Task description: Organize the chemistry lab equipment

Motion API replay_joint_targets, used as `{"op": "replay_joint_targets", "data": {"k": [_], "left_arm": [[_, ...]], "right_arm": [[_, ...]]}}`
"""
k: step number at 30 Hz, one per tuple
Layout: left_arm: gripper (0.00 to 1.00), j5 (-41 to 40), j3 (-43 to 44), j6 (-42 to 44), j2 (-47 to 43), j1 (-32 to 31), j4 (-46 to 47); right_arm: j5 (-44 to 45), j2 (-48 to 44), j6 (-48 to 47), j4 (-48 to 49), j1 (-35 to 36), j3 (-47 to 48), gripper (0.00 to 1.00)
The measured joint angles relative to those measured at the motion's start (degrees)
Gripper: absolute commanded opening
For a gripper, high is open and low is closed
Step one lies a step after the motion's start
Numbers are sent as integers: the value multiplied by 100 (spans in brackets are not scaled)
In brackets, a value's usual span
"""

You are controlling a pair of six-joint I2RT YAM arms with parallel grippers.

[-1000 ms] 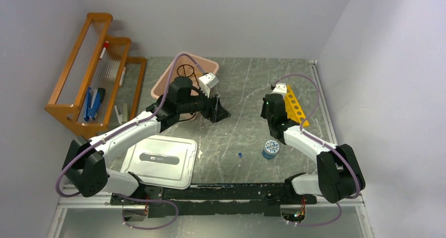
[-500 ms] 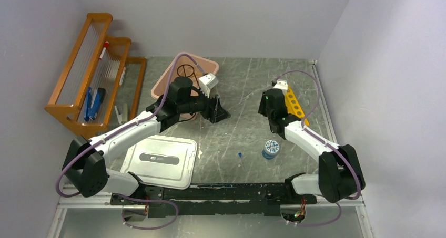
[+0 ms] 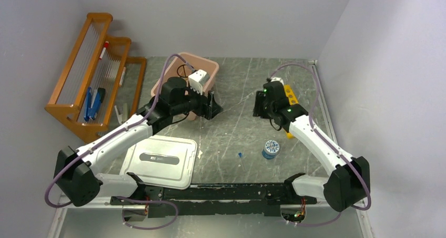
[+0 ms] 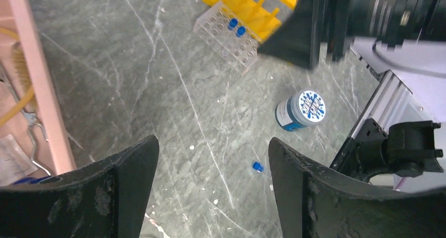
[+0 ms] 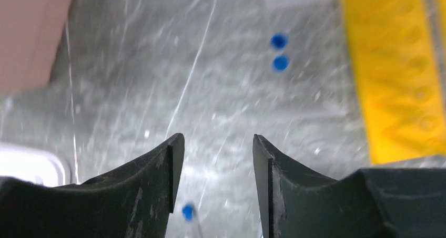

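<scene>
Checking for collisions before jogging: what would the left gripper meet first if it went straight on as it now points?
Probably the bare table; nothing stands between the open left gripper and it. A tiny blue-capped vial lies just beside that line, depth unclear.

Right arm [image 3: 315, 138] hides half the yellow tube rack [image 3: 291, 96].

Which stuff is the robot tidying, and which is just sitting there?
Tidying: yellow rack, loose vial, blue jar.
Just sitting: orange rack, pink tub, white lid.
</scene>
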Motion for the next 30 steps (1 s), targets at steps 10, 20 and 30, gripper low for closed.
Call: {"op": "replay_joint_targets", "data": {"k": [10,20,30], "left_arm": [[79,-463,-15,-293,-531,0,-42],[78,-546,-70,-483,-592,2,-44],[78,-546,-184,-568,-610,0,-46]], "right_arm": [[-361,232,866,-1165,1773,-566,52],[-409,1386,1303,-1300,2527,-629,35],[-402,1904,1397,-1119,2673,-636,22]]}}
